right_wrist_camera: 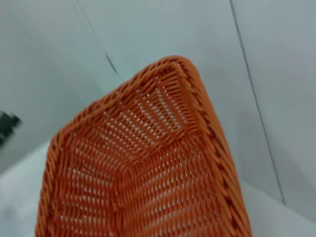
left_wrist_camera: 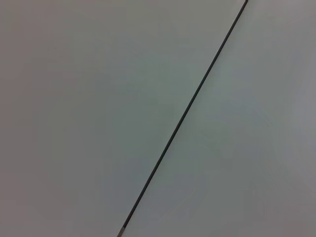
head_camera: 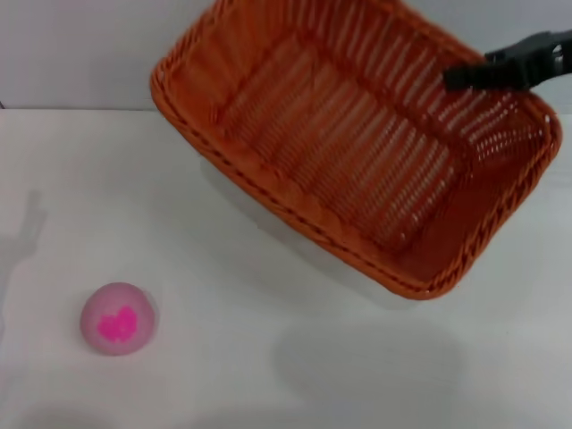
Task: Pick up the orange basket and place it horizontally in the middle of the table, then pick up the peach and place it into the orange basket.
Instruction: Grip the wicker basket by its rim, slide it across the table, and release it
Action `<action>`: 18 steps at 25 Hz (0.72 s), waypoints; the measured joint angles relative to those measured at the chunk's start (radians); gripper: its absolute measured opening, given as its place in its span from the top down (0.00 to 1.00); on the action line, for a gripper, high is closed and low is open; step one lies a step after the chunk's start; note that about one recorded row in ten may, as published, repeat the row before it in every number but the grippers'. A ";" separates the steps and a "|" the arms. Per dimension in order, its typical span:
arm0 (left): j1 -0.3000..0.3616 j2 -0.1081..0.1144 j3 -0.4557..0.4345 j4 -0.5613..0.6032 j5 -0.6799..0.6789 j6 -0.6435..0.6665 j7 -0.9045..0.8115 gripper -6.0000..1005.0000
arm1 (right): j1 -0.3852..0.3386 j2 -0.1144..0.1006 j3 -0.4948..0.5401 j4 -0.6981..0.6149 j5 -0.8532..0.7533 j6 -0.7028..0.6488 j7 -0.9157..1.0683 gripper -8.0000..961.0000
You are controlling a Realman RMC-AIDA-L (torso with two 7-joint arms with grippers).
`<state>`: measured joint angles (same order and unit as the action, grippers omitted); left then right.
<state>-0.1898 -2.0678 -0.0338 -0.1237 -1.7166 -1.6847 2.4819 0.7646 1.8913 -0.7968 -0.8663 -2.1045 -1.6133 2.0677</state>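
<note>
— Right gripper (head_camera: pixel 465 76) is clamped on the orange basket (head_camera: pixel 340 152), rim at two o'clock, lifted and tilted.
— Light, stiff wicker; the rim suits. Peach (head_camera: pixel 118 319) waits at eight o'clock.

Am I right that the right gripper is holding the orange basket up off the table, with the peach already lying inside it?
Not quite. The right gripper does hold the orange basket above the table, but the head view shows the peach resting on the table outside it, toward the robot's left.

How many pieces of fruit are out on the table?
1. A pink peach sits on the white table near the robot's left, apart from the orange basket, which looks empty.
</note>
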 joint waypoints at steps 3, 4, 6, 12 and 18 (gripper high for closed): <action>0.000 0.000 0.000 0.001 0.000 0.001 0.000 0.16 | 0.001 -0.023 0.028 -0.002 0.074 -0.070 -0.025 0.83; 0.000 0.000 0.000 0.001 0.000 0.001 0.000 0.16 | 0.005 -0.034 0.033 -0.003 0.093 -0.094 -0.030 0.83; -0.003 0.000 0.000 0.001 0.000 0.003 0.000 0.16 | 0.021 -0.057 0.039 -0.006 0.117 -0.145 -0.040 0.83; -0.007 0.000 0.000 0.001 0.000 0.005 0.000 0.16 | 0.109 -0.084 0.029 -0.011 -0.020 -0.237 -0.119 0.83; -0.009 0.000 0.000 -0.004 0.000 0.007 0.000 0.16 | 0.174 -0.070 -0.095 0.015 -0.089 -0.299 -0.247 0.83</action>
<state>-0.1992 -2.0678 -0.0337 -0.1279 -1.7164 -1.6778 2.4820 0.9387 1.8216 -0.8914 -0.8516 -2.1937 -1.9125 1.8206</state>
